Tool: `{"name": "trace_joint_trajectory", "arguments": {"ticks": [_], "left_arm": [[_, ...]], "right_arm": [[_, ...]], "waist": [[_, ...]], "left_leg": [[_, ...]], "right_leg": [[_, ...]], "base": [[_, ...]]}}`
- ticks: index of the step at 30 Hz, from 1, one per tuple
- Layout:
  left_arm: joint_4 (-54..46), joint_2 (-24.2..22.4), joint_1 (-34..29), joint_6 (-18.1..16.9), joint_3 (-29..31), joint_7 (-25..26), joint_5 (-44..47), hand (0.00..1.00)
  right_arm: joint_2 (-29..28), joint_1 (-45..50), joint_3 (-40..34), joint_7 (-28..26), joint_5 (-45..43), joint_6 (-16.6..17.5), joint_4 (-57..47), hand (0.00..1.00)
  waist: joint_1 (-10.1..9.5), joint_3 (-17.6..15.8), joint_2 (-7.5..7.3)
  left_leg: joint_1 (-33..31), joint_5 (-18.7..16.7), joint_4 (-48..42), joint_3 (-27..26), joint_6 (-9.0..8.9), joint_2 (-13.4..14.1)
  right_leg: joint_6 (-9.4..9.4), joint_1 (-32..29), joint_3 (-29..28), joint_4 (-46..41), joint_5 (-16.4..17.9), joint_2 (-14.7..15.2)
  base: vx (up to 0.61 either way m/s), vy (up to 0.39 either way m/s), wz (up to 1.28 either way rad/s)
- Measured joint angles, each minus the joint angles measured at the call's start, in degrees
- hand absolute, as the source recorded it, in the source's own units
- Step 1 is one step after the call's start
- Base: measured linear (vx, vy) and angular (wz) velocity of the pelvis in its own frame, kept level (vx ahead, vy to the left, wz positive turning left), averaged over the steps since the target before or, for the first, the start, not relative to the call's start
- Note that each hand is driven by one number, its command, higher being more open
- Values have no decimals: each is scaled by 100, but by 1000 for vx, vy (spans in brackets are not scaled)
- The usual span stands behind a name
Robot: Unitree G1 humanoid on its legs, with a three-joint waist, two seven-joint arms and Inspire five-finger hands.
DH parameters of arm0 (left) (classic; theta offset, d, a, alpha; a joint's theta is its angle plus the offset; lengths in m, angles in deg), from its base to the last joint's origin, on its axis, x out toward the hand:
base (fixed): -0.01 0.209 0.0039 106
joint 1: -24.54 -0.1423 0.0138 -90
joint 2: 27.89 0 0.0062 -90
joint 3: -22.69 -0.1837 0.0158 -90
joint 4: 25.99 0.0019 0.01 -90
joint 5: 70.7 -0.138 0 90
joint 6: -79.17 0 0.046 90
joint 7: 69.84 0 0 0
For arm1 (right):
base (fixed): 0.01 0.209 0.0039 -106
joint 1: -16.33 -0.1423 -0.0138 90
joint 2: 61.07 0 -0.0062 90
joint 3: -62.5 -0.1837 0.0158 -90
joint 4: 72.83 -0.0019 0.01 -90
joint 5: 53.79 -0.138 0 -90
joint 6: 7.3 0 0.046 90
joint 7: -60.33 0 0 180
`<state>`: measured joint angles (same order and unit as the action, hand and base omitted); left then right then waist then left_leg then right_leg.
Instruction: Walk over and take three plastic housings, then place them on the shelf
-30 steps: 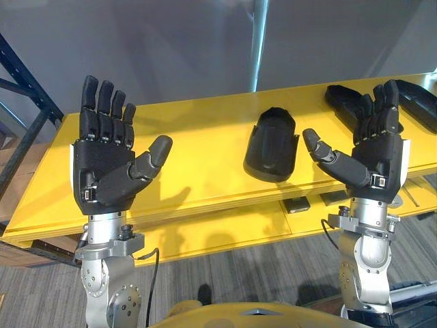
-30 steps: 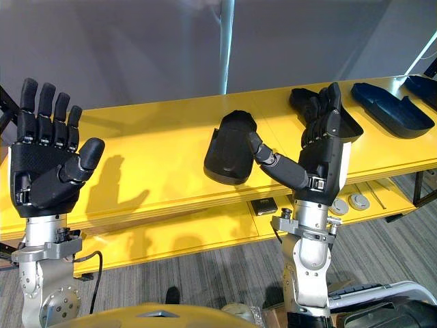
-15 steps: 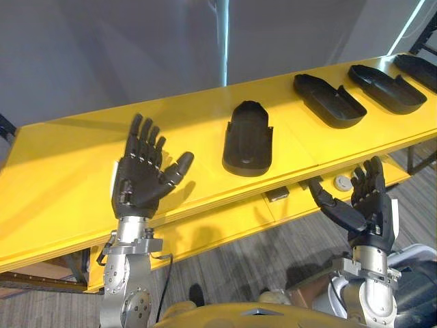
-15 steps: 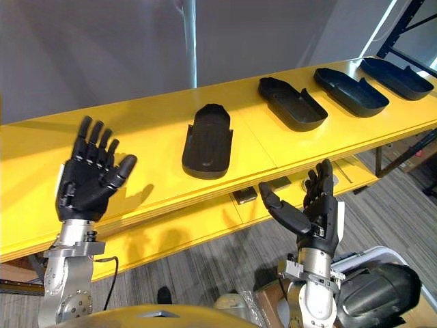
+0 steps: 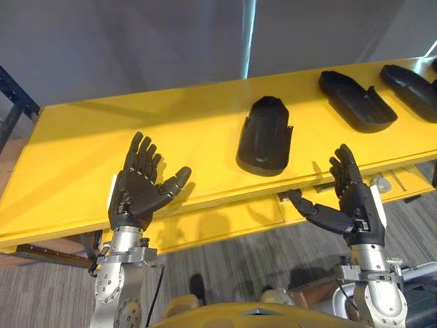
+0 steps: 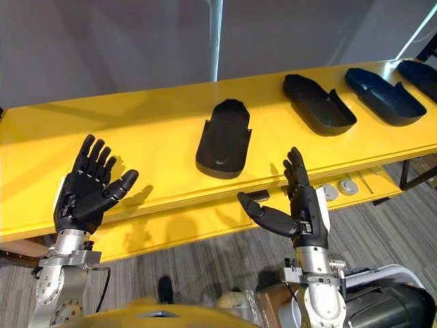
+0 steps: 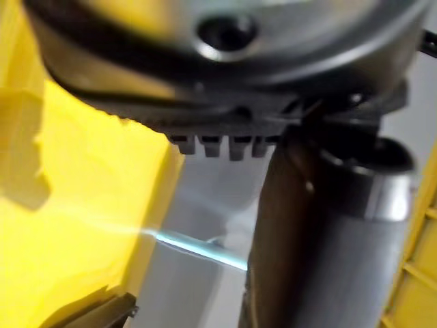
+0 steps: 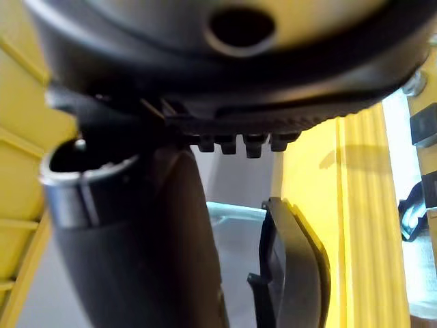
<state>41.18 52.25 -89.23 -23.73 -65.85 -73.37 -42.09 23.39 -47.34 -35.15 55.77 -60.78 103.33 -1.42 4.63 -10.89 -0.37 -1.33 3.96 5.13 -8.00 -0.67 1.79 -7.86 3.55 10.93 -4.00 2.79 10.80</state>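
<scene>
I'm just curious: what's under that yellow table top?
A lower yellow ledge holding two round grey discs and a small dark block. The table top covers whatever lies farther back.

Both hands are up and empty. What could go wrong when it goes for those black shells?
The nearest housing lies close to the table's front edge, so a clumsy nudge from the right robot hand might knock it off. Also, that one and the three farther housings must be shared between that and the left robot hand, so one could slip while carried.
</scene>
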Motion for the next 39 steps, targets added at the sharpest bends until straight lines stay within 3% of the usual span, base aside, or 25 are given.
{"name": "trace_joint_trajectory", "arguments": {"ticks": [2,5,11,21,29,39], "left_arm": [[0,1,107,-58,-69,152,-3,100],[-2,-2,210,-310,-182,300,-1,100],[-4,9,549,-597,-163,495,-1,100],[-3,60,578,-609,-164,479,-1,100],[0,60,638,-608,-165,492,-2,100],[35,59,737,-608,-154,611,-1,100]], "right_arm": [[128,-281,66,155,217,-1,130,100],[259,-609,276,560,518,-7,456,100],[266,-896,456,888,882,-12,539,100],[367,-1496,491,979,969,-13,752,100],[380,-1863,526,1732,2026,-434,942,100],[381,-2182,615,2469,2248,-742,1122,100]], "waist": [[4,-158,48],[-33,-291,110],[-118,-582,75],[-133,-836,125],[-145,-979,138],[-195,-1153,202]], "left_leg": [[-118,44,-1,-36,-34,82],[-213,378,-7,-94,-130,201],[-189,460,-31,-8,-116,145],[-352,366,-361,49,-95,105],[-570,256,-715,100,-140,141],[-745,148,-1035,147,-144,200]], "right_leg": [[11,-100,77,-40,7,-60],[62,-187,166,-206,77,-156],[65,-280,121,-551,196,-43],[76,-355,103,-766,367,-10],[82,-419,126,-841,363,-19],[101,-460,133,-910,374,-61]], "base": [[-74,-57,22],[-18,-37,18],[6,20,10],[-33,9,4],[1,-1,1],[0,0,0]]}}
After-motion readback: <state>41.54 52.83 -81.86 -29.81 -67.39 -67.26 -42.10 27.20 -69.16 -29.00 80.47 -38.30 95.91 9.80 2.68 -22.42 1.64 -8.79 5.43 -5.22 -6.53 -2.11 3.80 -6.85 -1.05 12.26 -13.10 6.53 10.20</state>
